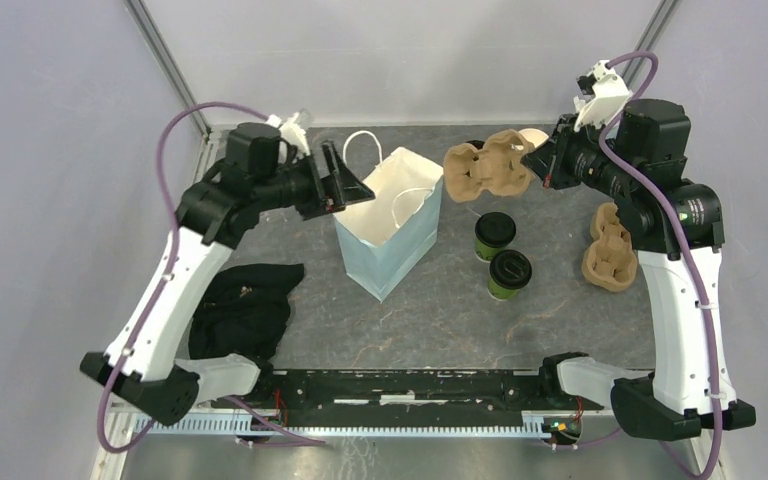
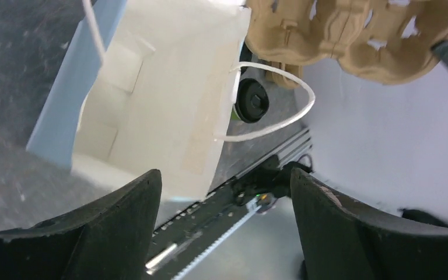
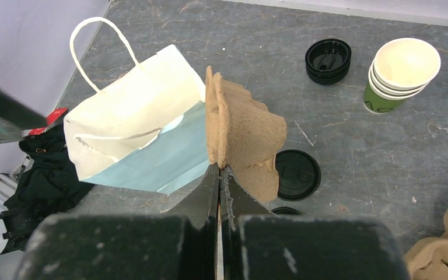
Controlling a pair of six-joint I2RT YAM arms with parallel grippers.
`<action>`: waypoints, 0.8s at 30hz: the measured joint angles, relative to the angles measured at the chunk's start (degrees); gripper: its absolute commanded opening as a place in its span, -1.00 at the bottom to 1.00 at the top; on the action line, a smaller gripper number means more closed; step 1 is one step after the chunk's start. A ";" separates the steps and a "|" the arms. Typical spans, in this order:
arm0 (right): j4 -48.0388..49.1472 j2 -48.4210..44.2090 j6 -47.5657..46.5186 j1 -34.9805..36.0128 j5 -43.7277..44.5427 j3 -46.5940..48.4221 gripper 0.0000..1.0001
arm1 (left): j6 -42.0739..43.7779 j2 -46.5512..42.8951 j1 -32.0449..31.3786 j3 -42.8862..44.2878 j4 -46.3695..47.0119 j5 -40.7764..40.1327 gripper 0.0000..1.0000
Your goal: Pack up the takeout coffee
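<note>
Two lidded cups (image 1: 495, 235) stand right of the paper bag (image 1: 390, 225). The right wrist view hides them partly behind the cup carrier (image 3: 245, 134), which is clamped in the right gripper (image 3: 219, 175). That view alone shows the lid stack (image 3: 328, 60) and lidless cups (image 3: 399, 73) in full. The left gripper (image 2: 223, 175), fingers apart, hangs at the bag's left rim.

On the grey table (image 1: 440, 310), a pale blue paper bag (image 1: 392, 225) stands open, a brown pulp cup carrier (image 1: 487, 166) hangs tilted just right of it, a second carrier (image 1: 610, 250) lies farther right, a black cloth (image 1: 243, 310) sits front left, and stacked lidless cups (image 3: 401, 73) stand beside a stack of black lids (image 3: 328, 60).
</note>
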 measured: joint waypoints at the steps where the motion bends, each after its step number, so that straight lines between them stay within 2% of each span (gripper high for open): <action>1: 0.11 0.00 -0.11 0.00 0.35 0.00 -1.00 | -3.04 -1.09 0.02 1.14 -2.21 -2.10 0.72; 7: 2.40 0.00 -0.22 0.00 0.98 -0.33 -1.00 | -18.03 -2.99 0.02 6.60 -18.91 -11.98 0.70; 11: 4.15 -0.22 -0.26 0.00 0.83 -1.42 -1.00 | -27.50 -0.33 0.07 7.23 -24.11 -13.03 0.71; 14: 5.27 -1.40 -0.28 0.00 0.90 -3.58 -1.00 | -36.00 1.16 -0.22 5.66 -25.29 -13.62 0.64; 20: 6.43 -5.11 -0.24 0.00 1.07 -6.84 -1.00 | -47.41 6.95 -2.71 7.61 -28.96 -16.06 0.30; 24: 6.82 -6.69 -0.28 0.00 1.09 -7.02 -1.00 | -50.71 12.63 -5.62 9.73 -32.20 -17.51 0.15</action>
